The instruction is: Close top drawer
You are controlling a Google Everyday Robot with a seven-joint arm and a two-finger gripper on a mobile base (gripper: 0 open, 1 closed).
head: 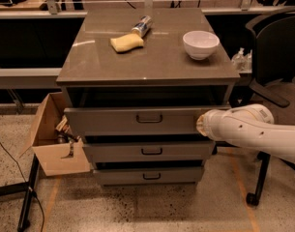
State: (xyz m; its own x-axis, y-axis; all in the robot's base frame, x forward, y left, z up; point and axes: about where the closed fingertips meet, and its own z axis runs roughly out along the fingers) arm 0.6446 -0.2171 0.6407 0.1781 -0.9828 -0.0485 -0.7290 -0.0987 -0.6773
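Wide grey-taupe top drawer (132, 120) with dark centre pull is standing part-open at frame centre, its front running leftward from the claw (201, 124), which is touching its right end, opening indiscernible.

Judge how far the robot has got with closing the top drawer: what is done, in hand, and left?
Done: the gripper is at the right end of the top drawer. In hand: it seems to press on the front panel. Left: the drawer juts out past the two lower drawers, with a dark gap under the cabinet top, so it is not shut.
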